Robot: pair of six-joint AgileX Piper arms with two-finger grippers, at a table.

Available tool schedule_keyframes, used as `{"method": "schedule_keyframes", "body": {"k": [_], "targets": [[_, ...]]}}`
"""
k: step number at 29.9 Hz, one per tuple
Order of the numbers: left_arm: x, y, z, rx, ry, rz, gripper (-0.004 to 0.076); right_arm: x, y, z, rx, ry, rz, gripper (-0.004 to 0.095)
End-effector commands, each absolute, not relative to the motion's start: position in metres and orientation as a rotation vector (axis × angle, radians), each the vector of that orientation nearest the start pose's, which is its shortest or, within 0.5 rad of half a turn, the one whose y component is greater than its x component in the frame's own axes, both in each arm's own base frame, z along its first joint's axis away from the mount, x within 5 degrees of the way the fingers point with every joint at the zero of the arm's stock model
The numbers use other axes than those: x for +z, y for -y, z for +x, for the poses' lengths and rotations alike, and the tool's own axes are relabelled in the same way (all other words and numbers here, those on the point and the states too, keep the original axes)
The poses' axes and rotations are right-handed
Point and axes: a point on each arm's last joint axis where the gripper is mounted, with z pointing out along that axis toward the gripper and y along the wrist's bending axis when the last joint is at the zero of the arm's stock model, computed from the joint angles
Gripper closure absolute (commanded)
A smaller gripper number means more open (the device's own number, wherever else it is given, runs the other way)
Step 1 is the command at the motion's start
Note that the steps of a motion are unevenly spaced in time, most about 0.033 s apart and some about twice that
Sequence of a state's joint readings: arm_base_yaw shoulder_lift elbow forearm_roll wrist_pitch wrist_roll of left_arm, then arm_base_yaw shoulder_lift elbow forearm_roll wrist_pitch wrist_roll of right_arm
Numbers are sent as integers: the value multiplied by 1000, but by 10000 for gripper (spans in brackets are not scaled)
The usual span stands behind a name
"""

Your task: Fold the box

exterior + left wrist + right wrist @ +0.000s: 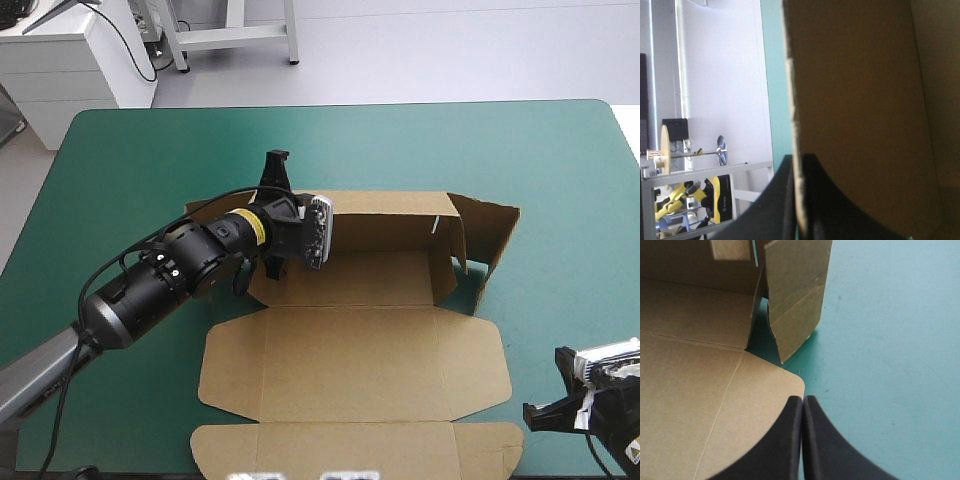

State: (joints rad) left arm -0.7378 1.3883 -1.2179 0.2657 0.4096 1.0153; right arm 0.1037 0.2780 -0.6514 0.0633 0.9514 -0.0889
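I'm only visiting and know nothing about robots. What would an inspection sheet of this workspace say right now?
surface: teal-green table cover, flat and smooth.
job's things: brown cardboard box, part-folded; its far wall and right end flap stand raised, and its lid panel lies flat on the near side.
clutter: nothing seen.
grippers: left pincer shut on the box, with the board's edge between its black fingers; right pincer shut, holding nothing, over the cover beside the lid's right corner.
cables: black ones along both arms.
surroundings: white cabinet and metal frame on the grey floor beyond the table.
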Motion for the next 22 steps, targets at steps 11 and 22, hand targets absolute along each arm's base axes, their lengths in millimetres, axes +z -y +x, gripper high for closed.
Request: {"method": "schedule_keyframes", "body": {"k": [11, 22], "targets": [[353, 198, 237, 389, -1147, 1580, 731, 364, -16, 42, 197, -2025, -169, 929], [352, 192, 241, 389, -1194, 1559, 731, 413, -26, 124, 207, -2136, -228, 927]]}}
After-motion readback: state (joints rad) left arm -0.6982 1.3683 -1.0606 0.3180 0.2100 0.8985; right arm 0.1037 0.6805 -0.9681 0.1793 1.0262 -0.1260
